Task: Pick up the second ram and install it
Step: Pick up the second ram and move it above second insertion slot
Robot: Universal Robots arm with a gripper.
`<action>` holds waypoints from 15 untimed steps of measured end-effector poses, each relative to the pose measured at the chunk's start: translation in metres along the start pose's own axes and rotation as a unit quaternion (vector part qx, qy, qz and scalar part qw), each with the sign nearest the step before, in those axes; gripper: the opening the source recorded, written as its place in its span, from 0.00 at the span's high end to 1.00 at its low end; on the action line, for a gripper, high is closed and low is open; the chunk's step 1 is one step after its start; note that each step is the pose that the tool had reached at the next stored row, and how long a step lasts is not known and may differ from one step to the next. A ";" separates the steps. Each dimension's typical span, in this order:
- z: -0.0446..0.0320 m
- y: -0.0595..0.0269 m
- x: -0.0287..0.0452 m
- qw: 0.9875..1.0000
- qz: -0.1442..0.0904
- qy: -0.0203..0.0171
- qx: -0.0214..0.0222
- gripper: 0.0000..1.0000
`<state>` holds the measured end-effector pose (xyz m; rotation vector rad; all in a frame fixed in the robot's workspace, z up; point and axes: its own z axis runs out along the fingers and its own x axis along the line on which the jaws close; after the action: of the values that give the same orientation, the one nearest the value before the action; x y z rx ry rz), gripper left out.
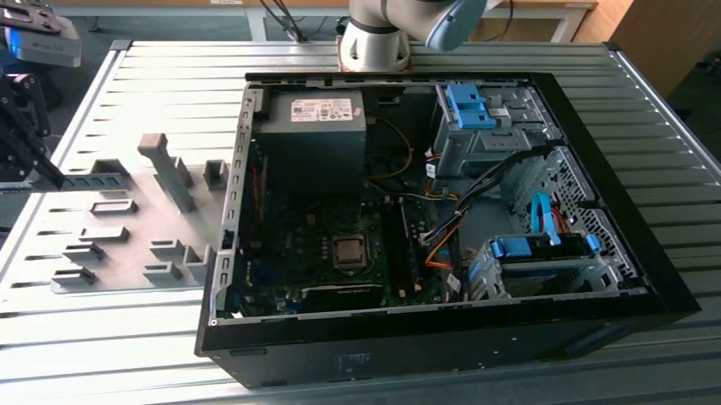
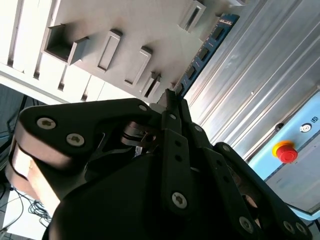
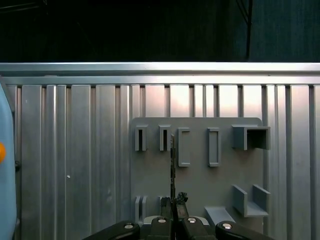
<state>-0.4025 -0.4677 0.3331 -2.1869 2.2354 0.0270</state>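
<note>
Currently pincer clamped on ram stick end, over fixture plate; narrow hold, stick may pivot and seat crooked.

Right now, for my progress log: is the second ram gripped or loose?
Gripped. In both wrist views the fingers close on the second ram, which juts out beyond them.

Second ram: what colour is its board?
The second ram is blue with black chips, clearest in the second wrist view.

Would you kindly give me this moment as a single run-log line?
gripper: shut on memory stick | position: over grey fixture plate | computer case: open, stick not yet installed
</note>
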 end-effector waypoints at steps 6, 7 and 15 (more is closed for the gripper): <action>-0.0116 0.0000 -0.0003 1.000 0.000 0.000 0.000 0.86; -0.0137 0.0001 -0.0003 1.000 0.000 0.000 0.000 0.86; -0.0315 0.0001 -0.0008 1.000 0.000 0.000 0.000 0.86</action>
<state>-0.4025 -0.4676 0.3647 -2.1870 2.2354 0.0270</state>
